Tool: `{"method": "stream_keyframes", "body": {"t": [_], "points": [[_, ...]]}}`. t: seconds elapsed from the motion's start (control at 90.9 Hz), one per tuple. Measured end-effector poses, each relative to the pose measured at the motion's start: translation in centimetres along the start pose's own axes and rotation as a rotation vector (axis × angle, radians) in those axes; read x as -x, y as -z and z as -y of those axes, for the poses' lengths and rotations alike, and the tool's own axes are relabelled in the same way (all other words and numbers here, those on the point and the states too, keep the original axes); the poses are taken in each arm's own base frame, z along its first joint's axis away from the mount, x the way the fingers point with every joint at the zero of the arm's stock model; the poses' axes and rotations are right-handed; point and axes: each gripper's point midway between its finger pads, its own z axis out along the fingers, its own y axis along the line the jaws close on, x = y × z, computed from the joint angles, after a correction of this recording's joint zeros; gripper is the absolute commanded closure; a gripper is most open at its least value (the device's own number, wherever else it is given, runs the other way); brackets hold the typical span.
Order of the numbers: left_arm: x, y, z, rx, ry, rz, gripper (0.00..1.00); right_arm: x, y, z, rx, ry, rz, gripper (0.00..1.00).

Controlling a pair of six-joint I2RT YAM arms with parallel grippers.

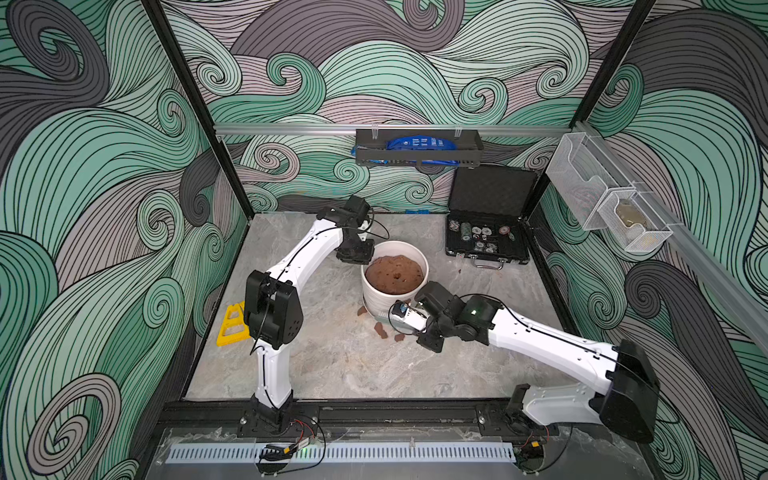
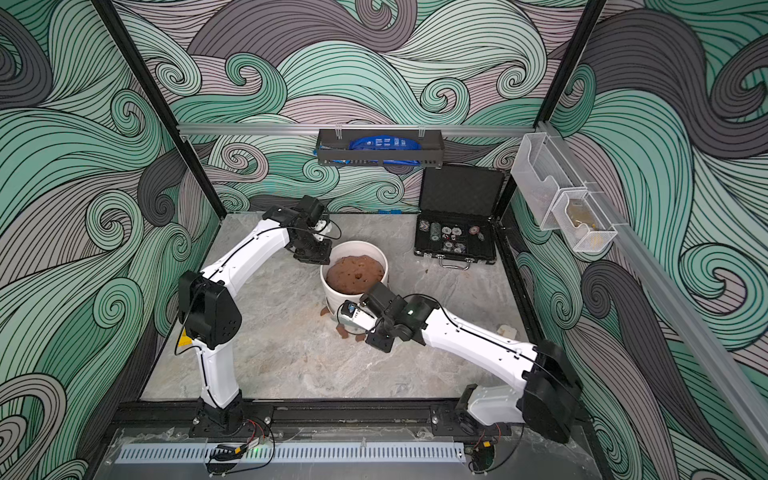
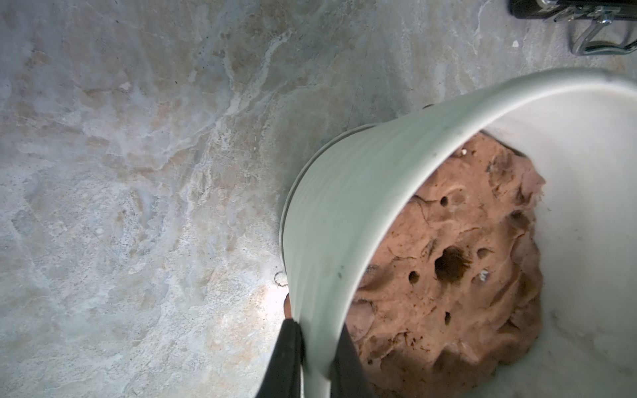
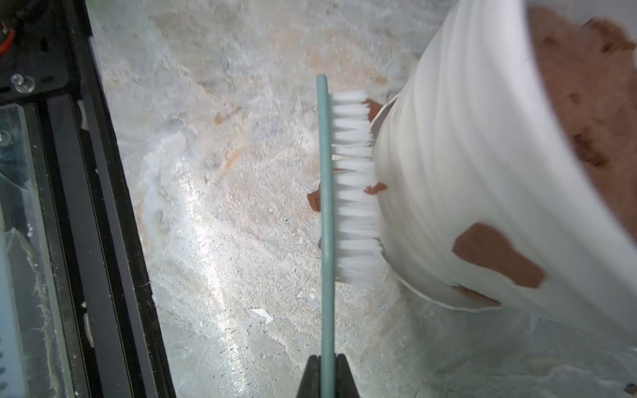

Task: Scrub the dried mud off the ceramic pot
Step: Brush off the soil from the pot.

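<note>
The white ribbed ceramic pot (image 1: 376, 301) (image 2: 332, 297) stands mid-table, filled with a brown domed soil mass (image 1: 395, 274). My left gripper (image 3: 319, 327) (image 1: 355, 255) is shut on the pot's rim, one finger outside and one inside. My right gripper (image 4: 326, 361) is shut on the thin teal handle of a brush (image 4: 326, 206). Its white bristles (image 4: 355, 193) press against the lower wall of the pot (image 4: 465, 155). A patch of dried mud (image 4: 496, 255) sticks to that wall, and a small flake (image 4: 375, 188) sits at the bristle tips. Loose flakes (image 1: 380, 330) lie on the table by the pot's base.
An open black case of poker chips (image 1: 486, 241) sits at the back right. A yellow frame (image 1: 232, 328) lies at the left behind my left arm. A black shelf (image 1: 417, 151) hangs on the back wall, mesh bins (image 1: 602, 203) on the right wall. The black front rail (image 4: 86, 206) runs beside the brush.
</note>
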Motion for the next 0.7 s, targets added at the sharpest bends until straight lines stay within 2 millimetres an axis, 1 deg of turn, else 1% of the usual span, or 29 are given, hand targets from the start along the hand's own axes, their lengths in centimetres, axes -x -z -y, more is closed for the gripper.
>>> {"method": "stream_keyframes", "body": {"t": [0.099,0.286,0.462,0.704], "points": [[0.5,-0.1,-0.1,0.005,-0.040,0.000,0.89,0.4,1.0,0.6,-0.019,-0.005,0.034,1.00],[1.5,-0.3,-0.2,0.020,-0.114,0.009,0.89,0.0,1.4,1.7,-0.038,-0.008,0.034,1.00],[1.7,-0.3,-0.2,0.024,-0.132,0.010,0.89,0.3,2.9,2.6,-0.063,-0.008,0.082,1.00],[1.8,-0.3,-0.3,0.029,-0.168,0.014,0.90,-0.2,3.0,3.6,-0.077,-0.025,0.078,1.00]]}}
